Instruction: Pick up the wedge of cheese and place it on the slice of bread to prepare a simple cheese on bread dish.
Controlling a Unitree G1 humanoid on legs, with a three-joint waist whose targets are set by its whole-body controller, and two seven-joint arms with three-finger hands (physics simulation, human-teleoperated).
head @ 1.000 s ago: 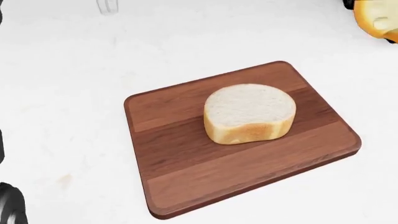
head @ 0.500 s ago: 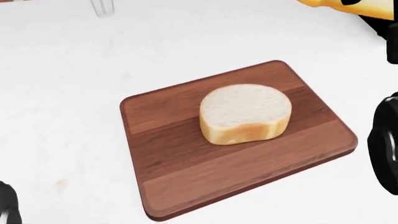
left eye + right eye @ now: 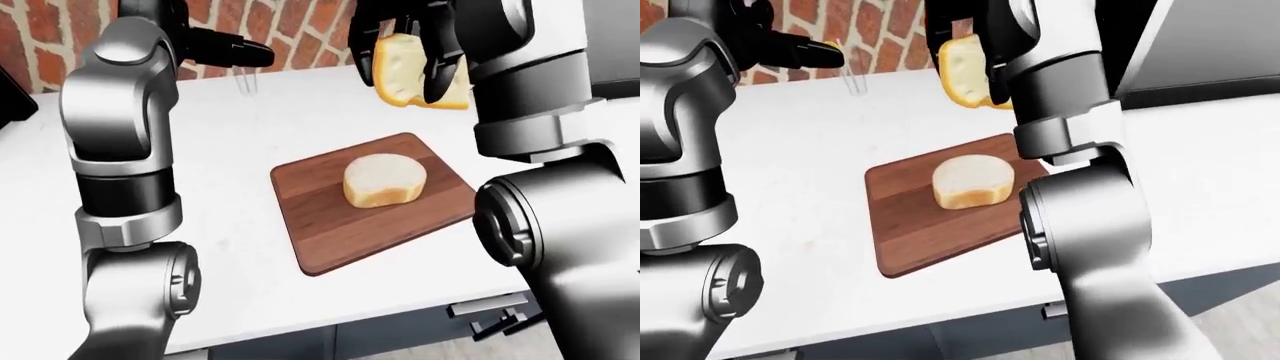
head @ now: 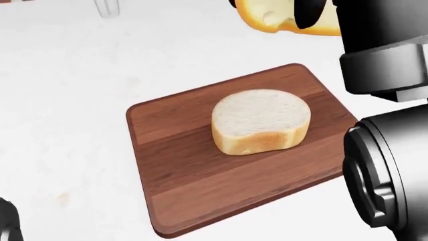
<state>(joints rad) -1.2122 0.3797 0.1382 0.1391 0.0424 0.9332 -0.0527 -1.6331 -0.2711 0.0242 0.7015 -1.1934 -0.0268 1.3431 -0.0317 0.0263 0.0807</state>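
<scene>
A thick slice of white bread (image 4: 261, 121) lies flat in the middle of a brown wooden cutting board (image 4: 187, 175) on the white counter. The yellow cheese wedge (image 3: 398, 66) hangs in the air above the board's top edge, up and slightly right of the bread in the left-eye view. My right hand (image 3: 402, 76) is shut on it, dark fingers on both sides. The right forearm and elbow (image 4: 388, 150) cover the board's right corner in the head view. My left hand (image 3: 232, 51) is raised at the upper left, fingers stretched out, open and holding nothing.
A clear glass (image 3: 245, 81) stands on the counter near the brick wall (image 3: 300, 30), just below my left hand. The counter's near edge (image 3: 330, 322) runs along the bottom of the left-eye view, with dark cabinet fronts under it.
My right arm has swung left into the head view, carrying the cheese from the top right corner to above the board's top edge. The bread and board have stayed put.
</scene>
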